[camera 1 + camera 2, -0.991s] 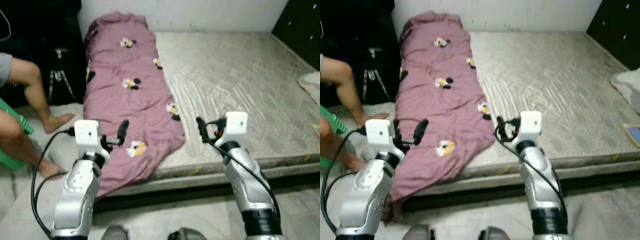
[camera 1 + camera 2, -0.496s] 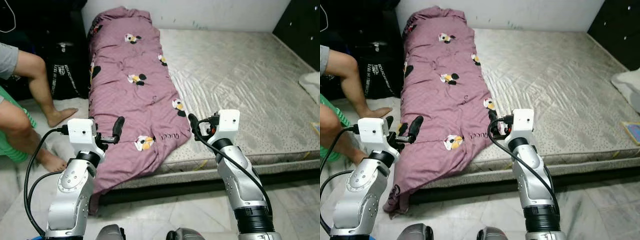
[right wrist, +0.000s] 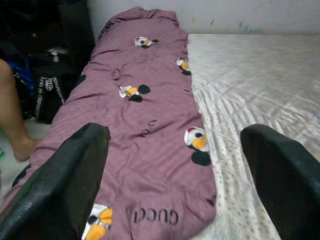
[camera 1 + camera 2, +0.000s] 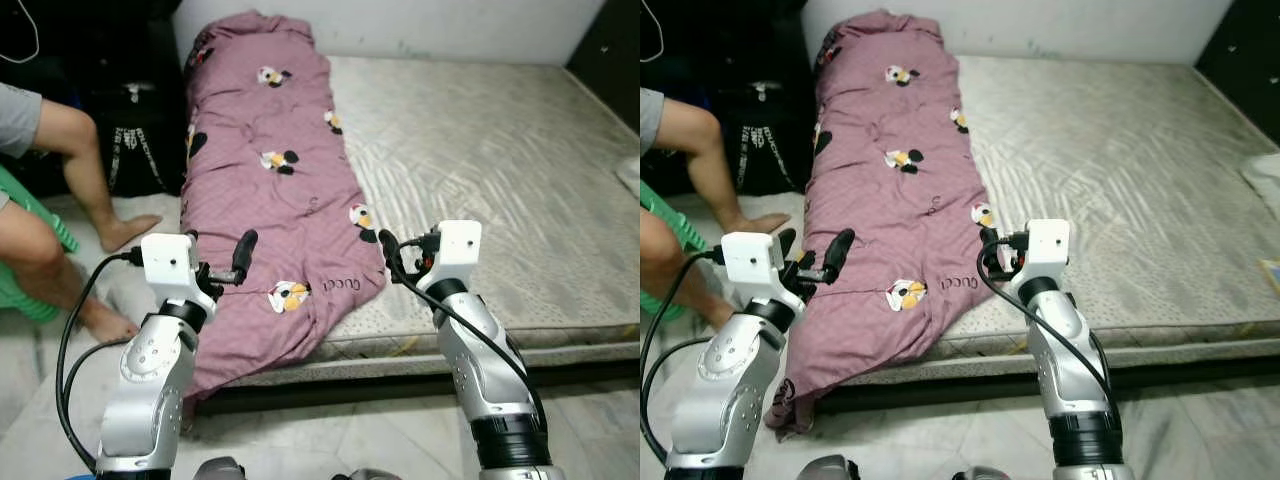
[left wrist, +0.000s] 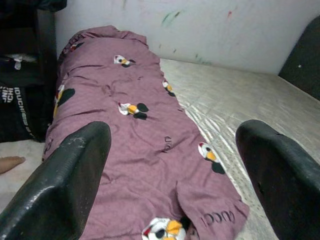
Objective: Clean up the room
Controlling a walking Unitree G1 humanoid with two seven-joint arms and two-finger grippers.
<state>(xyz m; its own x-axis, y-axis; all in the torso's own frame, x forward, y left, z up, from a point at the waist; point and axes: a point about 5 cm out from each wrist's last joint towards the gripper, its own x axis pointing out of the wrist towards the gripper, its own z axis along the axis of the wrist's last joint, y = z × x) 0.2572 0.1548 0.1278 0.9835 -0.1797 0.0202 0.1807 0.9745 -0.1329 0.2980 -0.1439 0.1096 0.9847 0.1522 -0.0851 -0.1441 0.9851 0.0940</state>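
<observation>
A purple blanket [image 4: 270,180] with cartoon prints lies lengthwise along the left side of the grey mattress [image 4: 500,180]. Its near end hangs over the mattress's front edge toward the floor. My left gripper [image 4: 812,258] is raised in front of that hanging end, open and holding nothing. My right gripper [image 4: 405,258] is also raised and open, just short of the blanket's near right corner, which reads "GUCCI". In the left wrist view, the fingers [image 5: 65,185] frame the blanket [image 5: 135,135]. In the right wrist view, the fingers [image 3: 62,185] frame it too [image 3: 145,125].
A person sits at the left with bare legs [image 4: 70,170] and feet on the floor beside the bed, next to something green [image 4: 35,290]. A black bag [image 4: 135,140] stands against the bed's left side. A dark headboard [image 4: 620,40] is at the back right. Pale tiled floor [image 4: 350,440] lies before the bed.
The whole picture has shifted as the camera moved, and it is sharper now. Both arms keep the same raised pose with open fingers. The blanket lies as before.
</observation>
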